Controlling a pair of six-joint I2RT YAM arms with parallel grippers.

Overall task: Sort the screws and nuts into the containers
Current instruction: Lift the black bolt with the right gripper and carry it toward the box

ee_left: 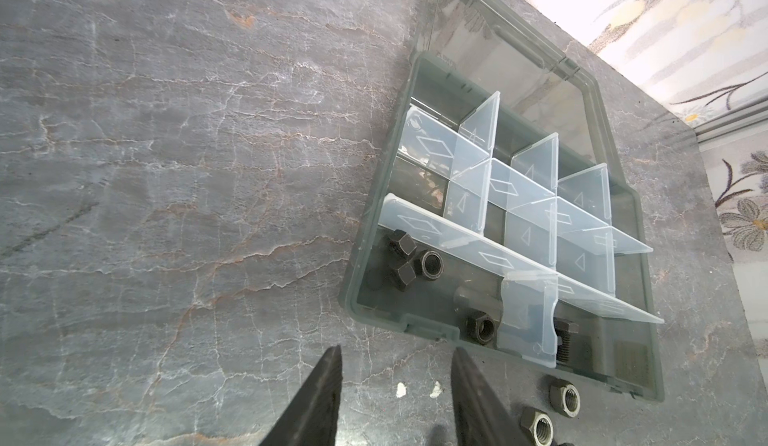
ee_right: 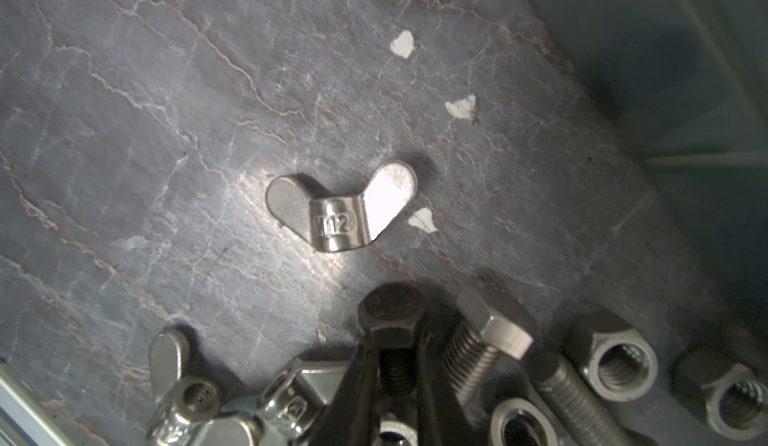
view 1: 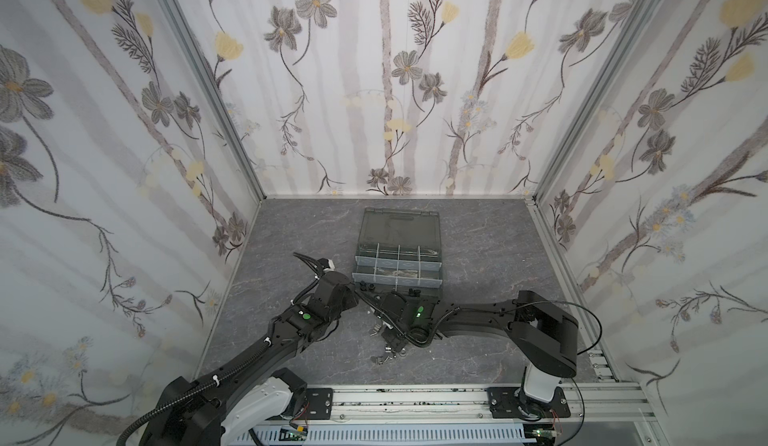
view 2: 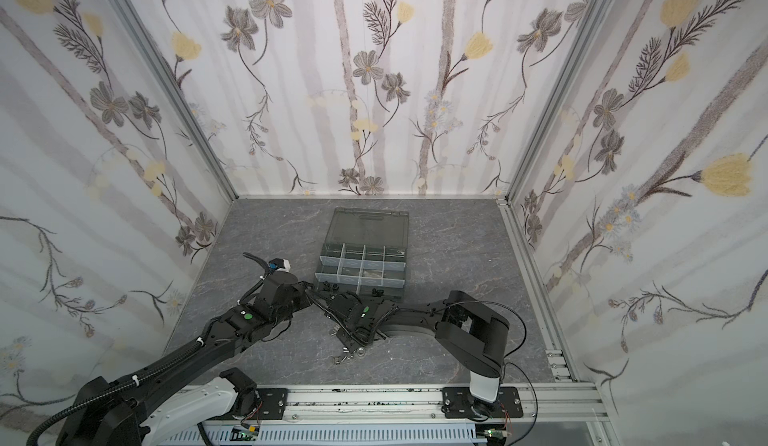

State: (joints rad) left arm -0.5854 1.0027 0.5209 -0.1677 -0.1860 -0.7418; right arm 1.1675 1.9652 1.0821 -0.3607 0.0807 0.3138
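Hanging low from the front-left corner of the grey marbled surface (view 1: 478, 236), the left arm (view 1: 249, 352) is angling toward the middle. Its left gripper (ee_left: 397, 352) is hovering just off the case's front-left corner, jaws standing moderately apart and gripping nothing.

From the front-right corner the right arm (view 1: 540, 327) is bending across to a loose pile (view 1: 386, 344) lying near the middle of the front edge. In the right wrist view the right gripper (ee_right: 392, 340) is pinching narrowly on the shaft of a black screw (ee_right: 390, 311), just under its hex head.

In both top views the organiser case (view 1: 374, 277) (view 2: 332, 278) is sitting at mid-width toward the back edge, its lid (view 1: 399, 225) lying open toward that edge. Pale dividers are splitting it into containers (ee_left: 478, 252).

Four black nuts (ee_left: 430, 263) are resting in the front-left container, and a second black screw (ee_left: 565, 340) is lying in the next one along the front wall. Two loose nuts (ee_left: 565, 398) are sitting on the surface just outside that wall.

Beside the held screw a silver screw (ee_right: 486, 340) is lying, with silver hex nuts (ee_right: 615, 361) near it. One wing nut (ee_right: 340, 207) is lying apart from the pile, among white flecks (ee_right: 402, 43).
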